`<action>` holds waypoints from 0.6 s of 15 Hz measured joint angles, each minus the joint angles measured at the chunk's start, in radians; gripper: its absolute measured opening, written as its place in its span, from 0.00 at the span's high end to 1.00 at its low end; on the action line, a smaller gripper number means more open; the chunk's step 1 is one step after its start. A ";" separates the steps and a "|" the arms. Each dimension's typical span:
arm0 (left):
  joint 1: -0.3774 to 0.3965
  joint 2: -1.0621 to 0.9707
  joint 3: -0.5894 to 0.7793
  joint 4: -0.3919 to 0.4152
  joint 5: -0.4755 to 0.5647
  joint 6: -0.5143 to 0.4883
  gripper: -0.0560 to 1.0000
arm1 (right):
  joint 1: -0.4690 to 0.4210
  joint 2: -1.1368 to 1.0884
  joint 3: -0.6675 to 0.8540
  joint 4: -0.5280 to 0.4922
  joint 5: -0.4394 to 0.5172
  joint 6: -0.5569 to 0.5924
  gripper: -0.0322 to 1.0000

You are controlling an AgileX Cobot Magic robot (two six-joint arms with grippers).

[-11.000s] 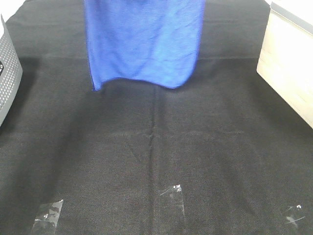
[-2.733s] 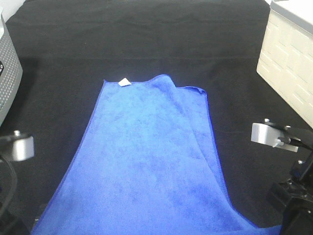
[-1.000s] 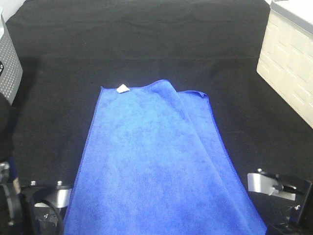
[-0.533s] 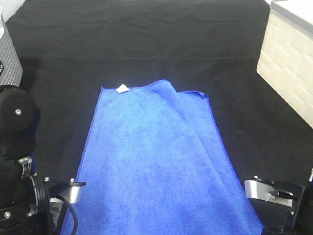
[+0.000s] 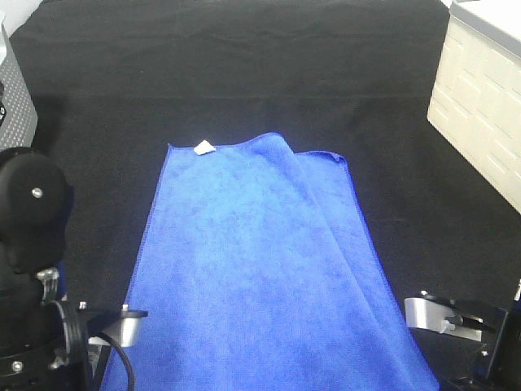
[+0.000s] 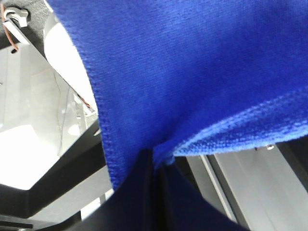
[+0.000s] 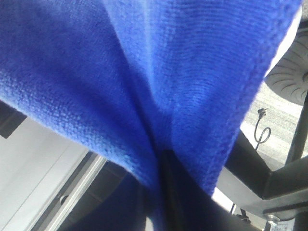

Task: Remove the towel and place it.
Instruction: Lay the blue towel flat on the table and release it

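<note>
Exterior high view shows the towel (image 5: pixel 260 261) spread flat on the black table cloth (image 5: pixel 244 65), running away from both grippers, with its near edge reaching back toward them and out of the picture. The left wrist view shows the left gripper (image 6: pixel 156 161) pinched tight on a bunched bit of the towel's stitched edge. The right wrist view shows the right gripper (image 7: pixel 161 159) clamped the same way on a gathered fold. Neither shows any gap between the fingers beyond the cloth itself.

The step in hand looks like laying down the last stretch of towel nearest the grippers. To do it well, both grippers should sink together at the same height, with the cloth between them kept lightly taut so that no slack bunches up. A long crease already runs up the side ahead of the right gripper (a little outward pull from that gripper might ease it). The fingers should open only once the edge rests on the cloth, then back straight off so they do not drag the corners.

As for writing, a small white tag (image 5: pixel 203 147) sits at the far corner ahead of the left gripper, too small to read. Nothing else legible shows.
</note>
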 joint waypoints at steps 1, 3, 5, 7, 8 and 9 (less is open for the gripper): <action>-0.001 0.016 0.000 -0.006 -0.002 0.000 0.95 | 0.000 0.000 0.000 0.004 0.000 -0.005 0.87; -0.014 0.051 -0.021 -0.007 -0.007 0.002 0.95 | 0.000 0.000 0.002 0.010 0.000 -0.011 0.85; -0.050 0.082 -0.077 -0.009 -0.007 0.019 0.95 | 0.000 0.000 0.002 0.018 0.000 -0.025 0.84; -0.070 0.118 -0.127 -0.010 -0.005 0.026 0.95 | 0.000 0.000 0.002 0.030 -0.002 -0.032 0.82; -0.074 0.136 -0.150 -0.010 0.000 0.027 0.95 | 0.000 0.000 0.002 0.041 -0.002 -0.041 0.82; -0.079 0.146 -0.168 -0.009 0.001 0.033 0.95 | 0.000 0.000 0.002 0.055 -0.002 -0.057 0.81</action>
